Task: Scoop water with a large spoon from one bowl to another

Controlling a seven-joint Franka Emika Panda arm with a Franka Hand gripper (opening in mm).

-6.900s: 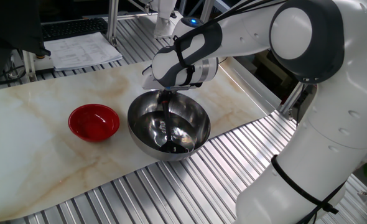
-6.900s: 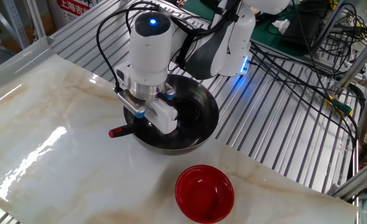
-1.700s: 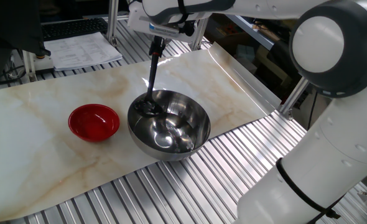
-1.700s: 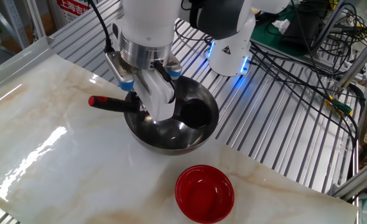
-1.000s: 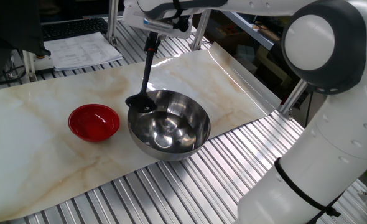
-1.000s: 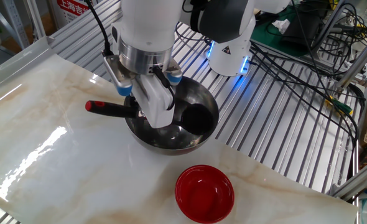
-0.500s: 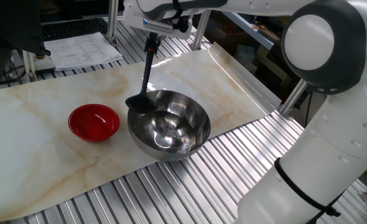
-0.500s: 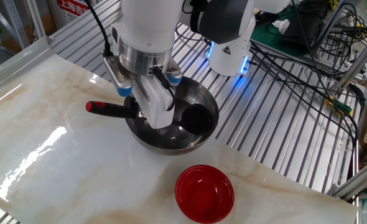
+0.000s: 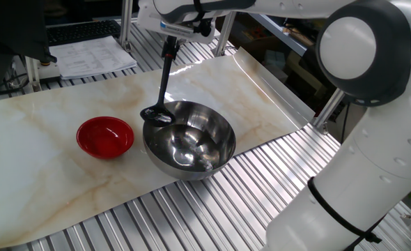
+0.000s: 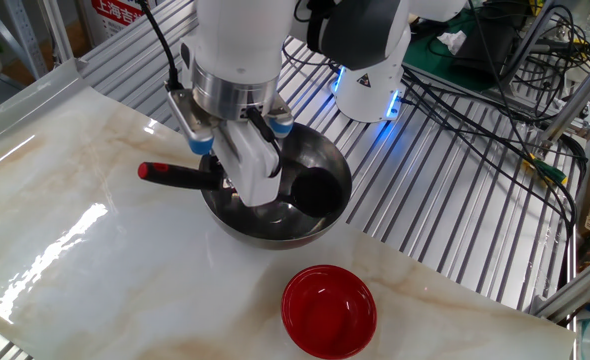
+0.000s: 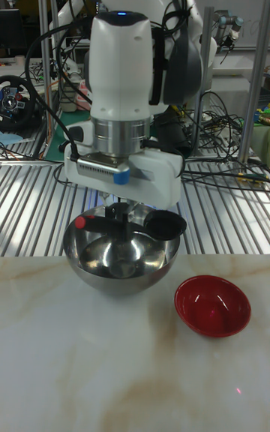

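Note:
My gripper (image 9: pixel 169 43) is shut on the middle of the large spoon's handle, a black ladle held nearly level. Its round cup (image 9: pixel 155 113) hovers level at the left rim of the large steel bowl (image 9: pixel 169 166), on the side facing the red bowl (image 9: pixel 115 148). From the other side the gripper (image 10: pixel 220 175) holds the handle well away from its red tip (image 10: pixel 145 170), with the cup (image 10: pixel 315 190) over the steel bowl (image 10: pixel 343 170). Water shows only as glints (image 9: pixel 191 150) in the steel bowl. I cannot tell whether the cup holds any. The red bowl (image 10: pixel 300 292) stands apart.
Both bowls stand on a marble-patterned board (image 9: pixel 38 160) laid over a slatted metal table (image 9: pixel 212 209). Papers (image 9: pixel 94 56) lie at the back left. Cables (image 10: pixel 475 90) and the robot base (image 10: pixel 370 75) sit behind the steel bowl (image 11: pixel 120 271); the red bowl (image 11: pixel 213 312) lies to its right.
The arm rose from deep in the steel bowl and carried the ladle cup up to the rim on the red bowl's side. Over the last half second it has barely moved.

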